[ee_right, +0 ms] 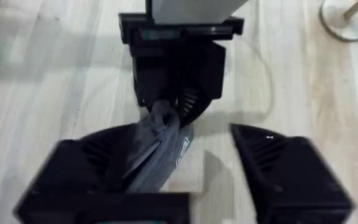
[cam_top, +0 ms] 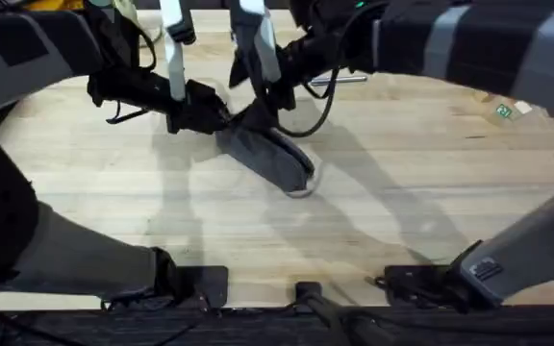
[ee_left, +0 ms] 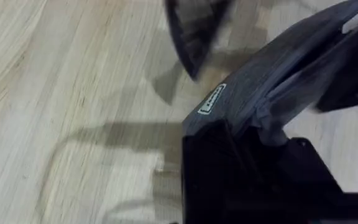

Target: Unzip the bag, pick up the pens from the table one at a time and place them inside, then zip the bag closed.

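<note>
Pale wood table (cam_top: 373, 183) holds the grey bag (cam_top: 272, 154), one end lifted. Left gripper (cam_top: 221, 117) pinches that end; right gripper (ee_right: 185, 168) spreads wide around it. A pen (cam_top: 335, 79) lies behind, so packing seems unfinished.

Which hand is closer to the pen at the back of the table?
Right. The right hand sits at the bag's far end, some way left of the pen. The left hand grips that same end from the other side, farther off.
</note>
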Controlling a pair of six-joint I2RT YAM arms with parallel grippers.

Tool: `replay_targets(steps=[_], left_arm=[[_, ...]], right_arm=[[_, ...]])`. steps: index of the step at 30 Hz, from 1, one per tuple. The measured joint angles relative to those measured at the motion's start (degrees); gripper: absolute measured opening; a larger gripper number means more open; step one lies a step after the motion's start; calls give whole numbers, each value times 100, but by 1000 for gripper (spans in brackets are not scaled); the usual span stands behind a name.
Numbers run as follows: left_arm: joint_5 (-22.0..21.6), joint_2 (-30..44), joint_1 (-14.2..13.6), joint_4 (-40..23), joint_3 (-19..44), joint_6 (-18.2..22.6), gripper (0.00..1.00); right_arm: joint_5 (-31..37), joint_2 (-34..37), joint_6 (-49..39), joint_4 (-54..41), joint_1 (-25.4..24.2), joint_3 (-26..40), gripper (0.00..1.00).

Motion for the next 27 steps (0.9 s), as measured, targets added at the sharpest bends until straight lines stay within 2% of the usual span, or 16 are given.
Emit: replay_targets(steps=[1, 2, 3, 8, 15, 16, 17, 21, 22, 23, 27], left_arm=[[0, 0, 0, -2, 0, 0, 43], [2, 0, 0, -2, 0, 0, 43], [2, 0, 0, -2, 0, 0, 43], [2, 0, 0, -2, 0, 0, 43], [2, 0, 0, -1, 0, 4, 65], [0, 0, 0, 7, 0, 3, 144], [9, 0, 0, 5, 0, -18, 268], [-4, 0, 0, 2, 0, -22, 896], [-7, 0, 0, -7, 0, -44, 968], [-7, 0, 0, -11, 0, -46, 986], [-7, 0, 0, -11, 0, -44, 992]], right_arm=[[-2, -89, 17, -72, -21, 11, 858], [-4, -169, 15, -145, -36, 20, 955], [-15, -279, 25, -250, -61, 32, 986], [56, -814, 64, -783, -135, 75, 996], [677, -1458, 84, -1578, -133, 101, 996], [748, -1546, 84, -1665, -133, 101, 996], [822, -1630, 85, -1751, -133, 101, 996], [1104, -1945, 86, -2085, -133, 101, 996], [1173, -2015, 85, -2140, -133, 101, 996], [1222, -2067, 84, -2171, -133, 101, 996], [1342, -2165, 83, -2311, -122, 101, 996]])
